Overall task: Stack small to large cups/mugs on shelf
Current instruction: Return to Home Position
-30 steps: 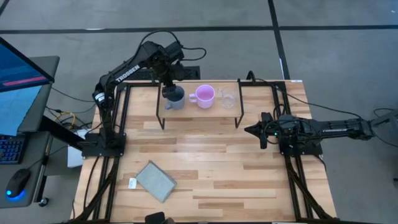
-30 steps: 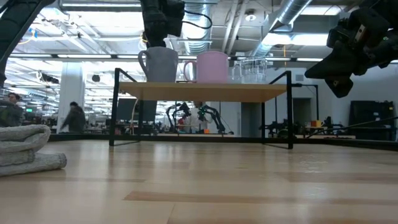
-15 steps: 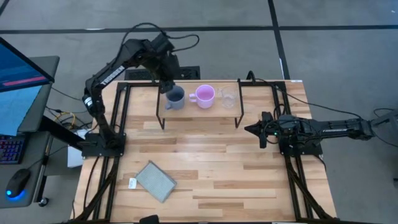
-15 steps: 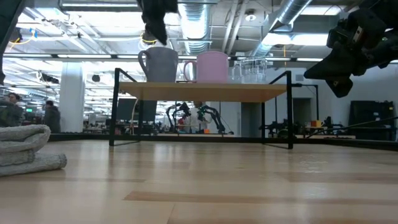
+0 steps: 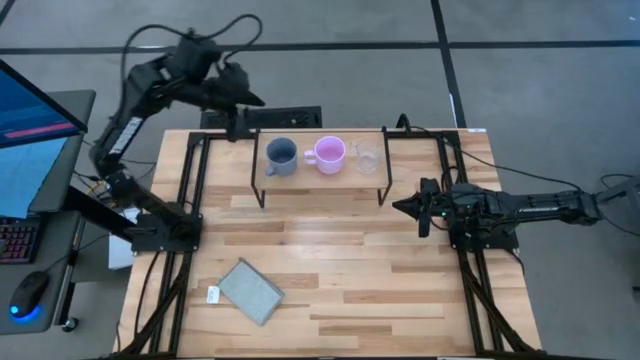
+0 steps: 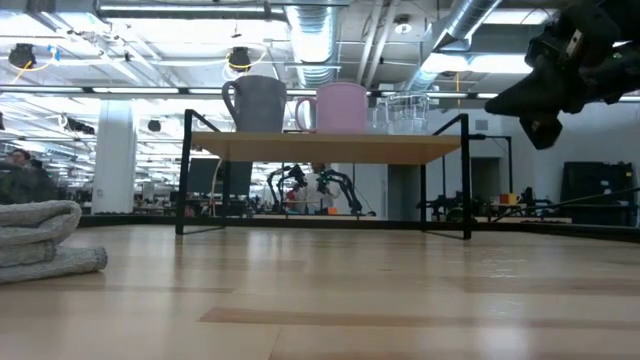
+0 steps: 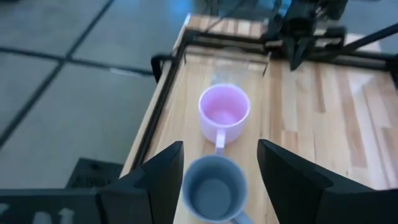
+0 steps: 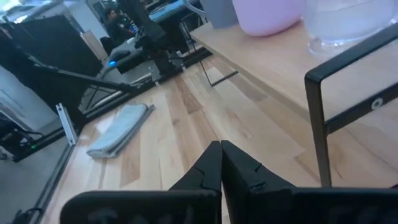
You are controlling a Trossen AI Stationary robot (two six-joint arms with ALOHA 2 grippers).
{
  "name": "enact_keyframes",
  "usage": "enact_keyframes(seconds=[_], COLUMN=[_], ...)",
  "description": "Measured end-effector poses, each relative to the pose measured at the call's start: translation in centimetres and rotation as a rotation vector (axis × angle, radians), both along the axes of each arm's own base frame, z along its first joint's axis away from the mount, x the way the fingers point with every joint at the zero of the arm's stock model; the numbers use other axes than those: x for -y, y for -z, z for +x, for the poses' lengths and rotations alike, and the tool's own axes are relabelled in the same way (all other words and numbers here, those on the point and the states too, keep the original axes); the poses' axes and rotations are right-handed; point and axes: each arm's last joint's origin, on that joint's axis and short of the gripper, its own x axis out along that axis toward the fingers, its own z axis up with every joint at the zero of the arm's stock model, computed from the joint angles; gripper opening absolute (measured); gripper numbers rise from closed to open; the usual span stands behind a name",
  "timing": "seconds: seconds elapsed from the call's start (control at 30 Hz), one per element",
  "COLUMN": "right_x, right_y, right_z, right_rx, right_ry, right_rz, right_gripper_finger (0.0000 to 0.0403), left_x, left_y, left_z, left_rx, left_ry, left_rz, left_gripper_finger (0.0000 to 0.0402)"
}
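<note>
On the low light-wood shelf three vessels stand in a row on their bases: a grey-blue mug at the left, a pink-lilac mug in the middle and a small clear glass cup at the right. They also show in the low view: grey-blue mug, pink-lilac mug, glass cup. My left gripper hangs open and empty above the table's far left corner, up and to the left of the grey-blue mug. My right gripper is shut and empty to the right of the shelf.
A folded grey cloth lies on the near left of the table, with a small white tag beside it. The shelf's black frame legs stand close to my right gripper. A person shows in the room behind.
My left gripper has drawn up and away from the grey-blue mug, toward the table's far left corner, and has gone out of the low view. The mug stays upright on the shelf where it was.
</note>
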Motion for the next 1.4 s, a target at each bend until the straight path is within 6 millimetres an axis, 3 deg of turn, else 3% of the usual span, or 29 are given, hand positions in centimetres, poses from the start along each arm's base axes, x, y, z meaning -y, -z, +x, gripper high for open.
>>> enact_keyframes(seconds=[0.13, 0.27, 0.83, 1.13, 1.4], right_x=[0.0, 0.0, 0.0, 0.0, 0.0], right_y=[0.0, 0.0, 0.0, 0.2, 0.2], right_z=[0.0, 0.0, 0.0, 0.0, 0.0], right_rx=[-0.003, -0.003, -0.003, -0.022, -0.022], right_ry=[-0.005, -0.005, -0.012, -0.004, 0.001], right_rz=[-0.018, -0.019, -0.020, -0.020, -0.021], right_gripper_finger=[0.0026, 0.0024, 0.0029, 0.0026, 0.0027], left_x=[1.6, 2.9, 6.6, 8.9, 9.4], left_y=[-0.9, -0.3, 12.0, 15.2, 16.5], left_z=[-1.3, -2.2, -6.3, -7.3, -7.6], left_rx=[0.067, 0.116, 0.356, 0.534, 0.515], left_ry=[0.000, 0.005, -0.078, 0.065, 0.097], left_rz=[0.015, 0.019, -0.097, -0.215, -0.184], left_gripper_finger=[0.0198, 0.0198, 0.0198, 0.0198, 0.0198])
